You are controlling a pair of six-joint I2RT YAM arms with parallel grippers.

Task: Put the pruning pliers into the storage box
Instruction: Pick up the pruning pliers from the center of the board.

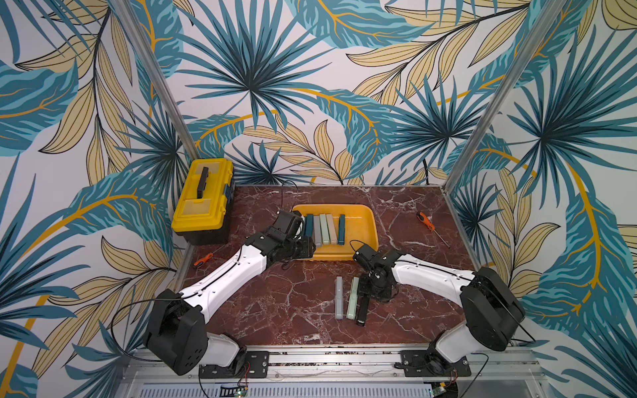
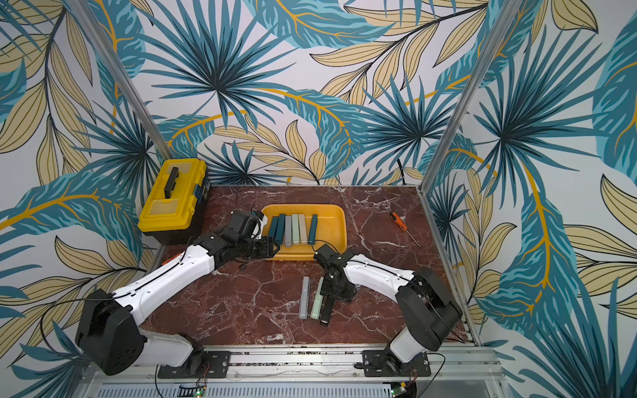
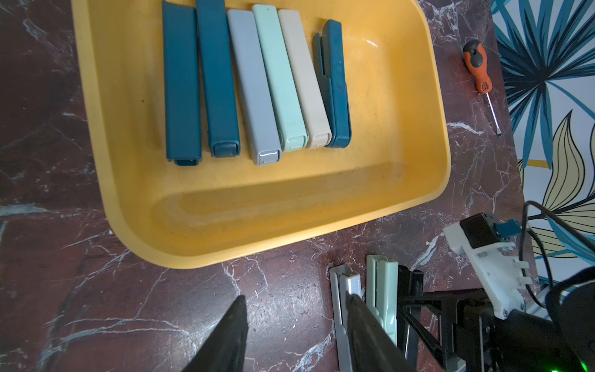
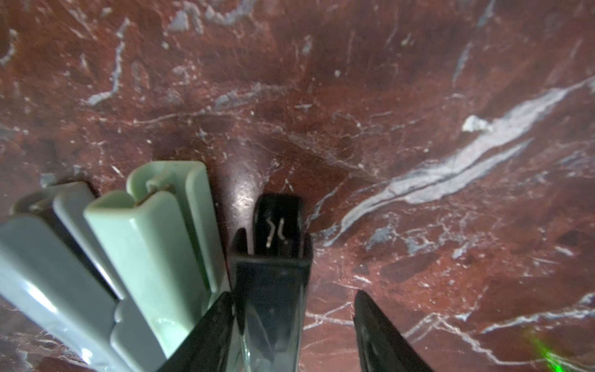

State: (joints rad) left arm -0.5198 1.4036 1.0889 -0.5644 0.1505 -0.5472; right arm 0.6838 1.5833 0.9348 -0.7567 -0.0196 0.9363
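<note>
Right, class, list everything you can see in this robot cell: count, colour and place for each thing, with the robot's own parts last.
shallow orange-yellow plastic tray: one, orange-yellow, mid-back of the red marble tabletop
slim rectangular plastic bars in the tray: six; three dark teal, one grey, one pale green, one beige; side by side
bars on the tabletop: three; grey, pale green, black; in front of the tray
lidded plastic toolbox: one, yellow with black handle, back left corner
orange-handled screwdriver: one, right of the tray
small orange-handled tool: one, in front of the toolbox
left gripper: black fingers open, empty
right gripper: fingers open, astride the black bar
</note>
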